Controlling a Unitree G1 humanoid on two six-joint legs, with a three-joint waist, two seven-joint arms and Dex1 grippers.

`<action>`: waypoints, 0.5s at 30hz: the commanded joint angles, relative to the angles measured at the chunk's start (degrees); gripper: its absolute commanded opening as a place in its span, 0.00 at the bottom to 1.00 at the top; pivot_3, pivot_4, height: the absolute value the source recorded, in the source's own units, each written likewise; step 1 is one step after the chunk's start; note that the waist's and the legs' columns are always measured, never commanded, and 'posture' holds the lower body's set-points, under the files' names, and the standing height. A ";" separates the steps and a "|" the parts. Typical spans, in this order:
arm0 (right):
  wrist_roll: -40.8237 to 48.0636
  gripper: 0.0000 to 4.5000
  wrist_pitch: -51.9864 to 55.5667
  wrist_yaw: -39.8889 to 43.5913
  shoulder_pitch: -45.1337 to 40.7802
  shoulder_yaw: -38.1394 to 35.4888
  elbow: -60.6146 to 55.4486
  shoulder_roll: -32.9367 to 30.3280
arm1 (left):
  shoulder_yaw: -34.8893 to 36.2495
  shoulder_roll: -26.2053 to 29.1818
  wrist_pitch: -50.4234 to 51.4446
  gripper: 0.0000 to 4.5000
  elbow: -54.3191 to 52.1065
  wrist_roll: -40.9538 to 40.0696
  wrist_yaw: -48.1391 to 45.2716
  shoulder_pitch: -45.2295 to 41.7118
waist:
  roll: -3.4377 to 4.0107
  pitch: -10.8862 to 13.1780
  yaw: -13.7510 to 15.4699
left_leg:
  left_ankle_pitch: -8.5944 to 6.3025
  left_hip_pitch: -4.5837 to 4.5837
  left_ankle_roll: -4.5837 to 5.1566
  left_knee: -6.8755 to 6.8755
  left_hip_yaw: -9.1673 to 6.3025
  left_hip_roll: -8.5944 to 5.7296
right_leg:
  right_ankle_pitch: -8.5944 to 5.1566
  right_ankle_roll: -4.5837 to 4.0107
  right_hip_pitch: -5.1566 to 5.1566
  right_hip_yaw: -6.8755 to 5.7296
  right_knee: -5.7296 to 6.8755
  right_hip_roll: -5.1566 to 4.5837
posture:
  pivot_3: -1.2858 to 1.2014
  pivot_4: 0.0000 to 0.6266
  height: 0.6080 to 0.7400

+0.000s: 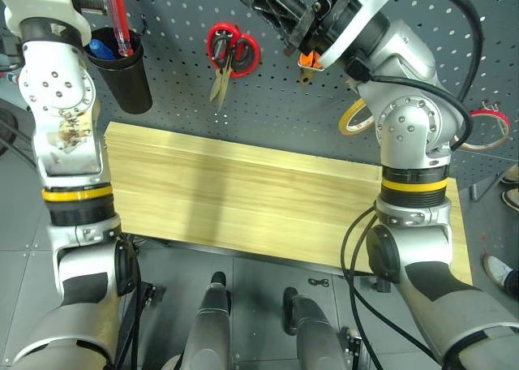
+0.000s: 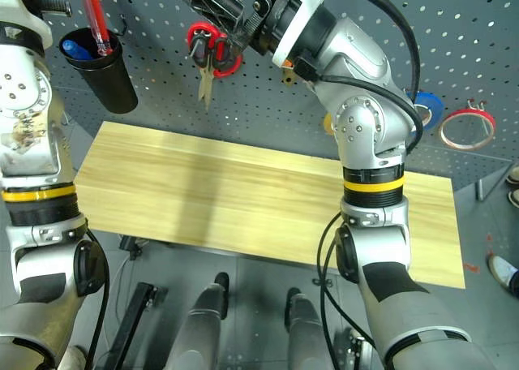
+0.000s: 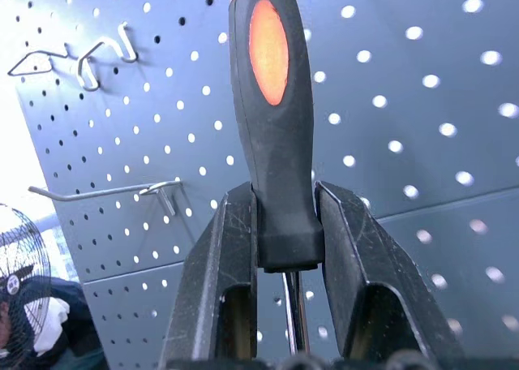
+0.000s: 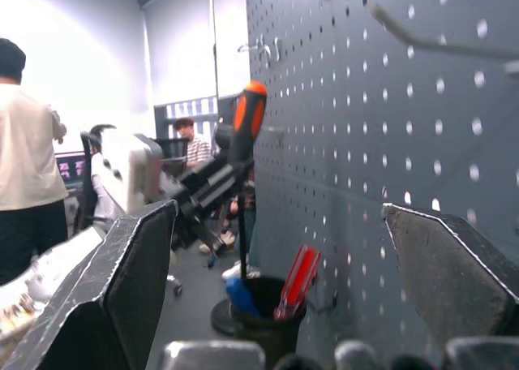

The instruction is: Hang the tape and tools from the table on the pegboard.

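My left gripper (image 3: 284,193) is shut on the screwdriver (image 3: 272,102), gripping the lower end of its black-and-orange handle, which points up along the dark grey pegboard (image 3: 422,143). The right wrist view shows the same screwdriver (image 4: 246,122) held with its shaft reaching down to the mouth of a black cup (image 4: 263,309). My right gripper (image 4: 277,212) is open and empty, raised beside the pegboard (image 1: 178,102) near its top. The blue tape (image 2: 430,106) hangs on the board behind my right arm. Orange-handled pliers (image 1: 306,60) hang there too, mostly hidden by my right wrist. The wooden table (image 1: 243,191) lies bare below.
Red-handled scissors (image 1: 231,53), a yellow roll (image 1: 354,117) and a red-rimmed roll (image 2: 468,128) hang on the board. The black cup (image 1: 123,74) holds a red-handled tool. Free metal hooks (image 3: 105,49) stick out of the board near the screwdriver. A person (image 4: 28,159) stands at a distance.
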 commanded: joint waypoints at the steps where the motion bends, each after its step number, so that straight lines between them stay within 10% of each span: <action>1: -0.57 1.00 -2.19 -0.65 -1.64 -0.38 -1.06 0.39 | -0.70 -1.18 -8.40 0.13 5.27 -1.02 0.86 -4.35 | -0.05 -0.07 0.30 | 0.01 0.00 -0.01 0.01 0.00 0.00 | 0.02 -0.02 0.00 0.00 0.00 0.00 | 0.60 0.35 1.00; 15: -1.40 1.00 0.45 -2.53 1.31 0.37 -4.62 -0.93 | 0.15 -3.73 -19.81 0.13 25.18 -2.59 4.75 -8.18 | -0.04 -0.82 0.45 | 0.12 0.02 -0.04 0.07 0.00 0.03 | 0.04 -0.06 0.00 -0.05 0.24 0.01 | 0.58 0.37 1.00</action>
